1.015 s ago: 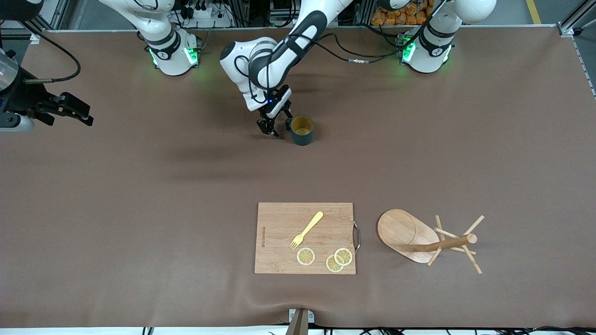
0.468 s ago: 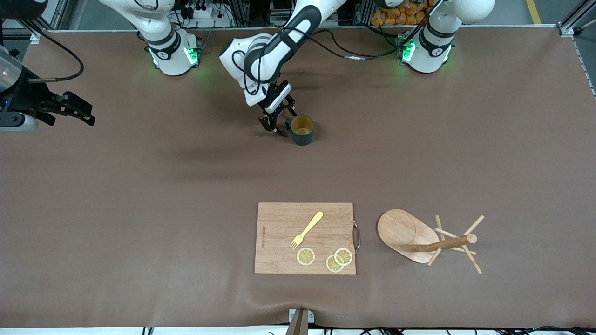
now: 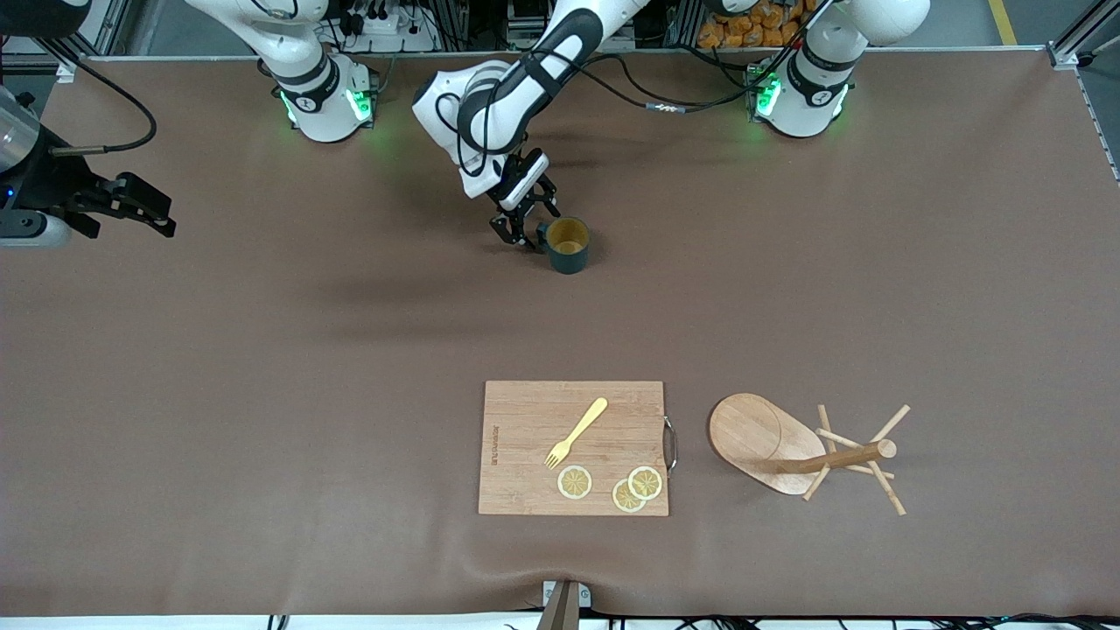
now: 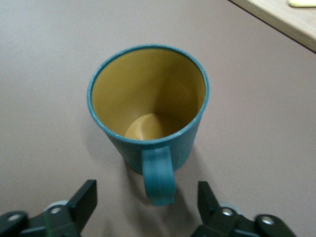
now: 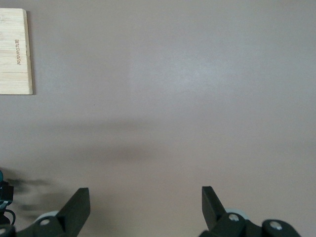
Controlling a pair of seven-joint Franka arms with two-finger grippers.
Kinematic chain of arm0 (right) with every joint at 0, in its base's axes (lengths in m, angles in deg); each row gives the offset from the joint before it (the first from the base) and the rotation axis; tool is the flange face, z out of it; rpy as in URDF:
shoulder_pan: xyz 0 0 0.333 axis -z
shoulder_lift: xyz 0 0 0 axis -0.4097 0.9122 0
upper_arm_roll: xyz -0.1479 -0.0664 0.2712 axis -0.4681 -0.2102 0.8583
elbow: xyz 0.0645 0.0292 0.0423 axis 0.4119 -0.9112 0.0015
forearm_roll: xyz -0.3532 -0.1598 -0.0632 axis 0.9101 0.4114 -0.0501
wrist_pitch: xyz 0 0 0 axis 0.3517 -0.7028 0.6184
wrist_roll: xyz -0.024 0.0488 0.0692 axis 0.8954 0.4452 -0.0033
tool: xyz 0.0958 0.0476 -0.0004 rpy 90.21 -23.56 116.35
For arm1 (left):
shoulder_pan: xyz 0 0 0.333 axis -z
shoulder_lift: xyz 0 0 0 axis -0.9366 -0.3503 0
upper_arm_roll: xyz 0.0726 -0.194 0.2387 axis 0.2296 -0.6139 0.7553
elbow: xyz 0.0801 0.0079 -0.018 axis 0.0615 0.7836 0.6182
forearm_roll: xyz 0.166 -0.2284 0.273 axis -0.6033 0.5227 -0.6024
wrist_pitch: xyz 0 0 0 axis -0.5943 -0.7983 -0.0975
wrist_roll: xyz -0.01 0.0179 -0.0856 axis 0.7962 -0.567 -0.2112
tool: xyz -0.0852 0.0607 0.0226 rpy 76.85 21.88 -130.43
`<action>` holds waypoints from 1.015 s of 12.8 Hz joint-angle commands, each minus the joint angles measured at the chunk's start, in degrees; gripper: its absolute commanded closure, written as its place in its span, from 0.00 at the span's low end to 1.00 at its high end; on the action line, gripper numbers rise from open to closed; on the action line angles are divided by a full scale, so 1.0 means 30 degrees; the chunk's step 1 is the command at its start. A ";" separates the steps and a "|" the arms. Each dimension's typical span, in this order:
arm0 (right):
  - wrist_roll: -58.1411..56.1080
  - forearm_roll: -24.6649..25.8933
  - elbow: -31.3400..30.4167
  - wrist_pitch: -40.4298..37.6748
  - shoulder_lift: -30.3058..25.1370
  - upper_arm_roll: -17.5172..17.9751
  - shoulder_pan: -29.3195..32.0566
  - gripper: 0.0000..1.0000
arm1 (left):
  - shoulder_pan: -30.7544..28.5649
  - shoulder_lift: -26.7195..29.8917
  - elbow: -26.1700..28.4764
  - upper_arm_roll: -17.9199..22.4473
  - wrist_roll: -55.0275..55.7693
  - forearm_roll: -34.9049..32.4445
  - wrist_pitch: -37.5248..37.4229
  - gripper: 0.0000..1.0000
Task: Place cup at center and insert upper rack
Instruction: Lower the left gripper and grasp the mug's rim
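My left gripper [image 4: 148, 207] is low over the bare brown table [image 3: 262, 350], and its jaws stand open with nothing in them. The cup's handle [image 4: 159, 175] points straight into the gap between my two fingers [image 4: 81, 200], a finger standing on either side of it with clear table showing between each one and the handle (no contact that I can see). The cup [image 4: 148, 106] itself stands upright on the table just past my fingertips, dark teal outside, tan-yellow inside, its mouth facing up and nothing in it.

In the front view my left gripper [image 3: 523, 226] sits just beside the cup [image 3: 567, 245], toward the right arm's end of the table.

Well apart from my left jaws, much nearer the front camera, lies a wooden cutting board [image 3: 573, 447] with a yellow fork [image 3: 576, 432] and three lemon slices [image 3: 575, 482] on it. Beside the board, toward the left arm's end, the upper rack [image 3: 792, 451] stands upright, its oval base flat on the table and its post and pegs rising above it.

My right gripper [image 3: 131, 203] waits in the air over the right arm's end of the table, jaws wide open and holding nothing.
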 commanded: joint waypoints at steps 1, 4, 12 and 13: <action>-0.0277 0.0312 -0.0097 0.0039 -0.0335 -0.0031 -0.0051 0.00 | 0.0089 -0.0114 -0.0376 0.0064 0.0167 0.0601 -0.0442 0.37; -0.0248 0.0312 -0.0097 0.0010 -0.0335 -0.0002 -0.0080 0.00 | 0.0060 -0.0056 -0.0405 0.0123 0.0255 0.1042 -0.0413 0.49; -0.0277 0.0283 -0.0097 0.0009 -0.0336 -0.0061 -0.0051 0.00 | -0.0933 0.1230 -0.0435 0.0094 0.0021 0.1600 -0.0354 1.00; -0.0277 0.0283 -0.0097 0.0009 -0.0335 -0.0032 -0.0080 0.00 | -0.1284 0.1581 -0.0435 0.0065 -0.0037 0.1745 -0.0354 1.00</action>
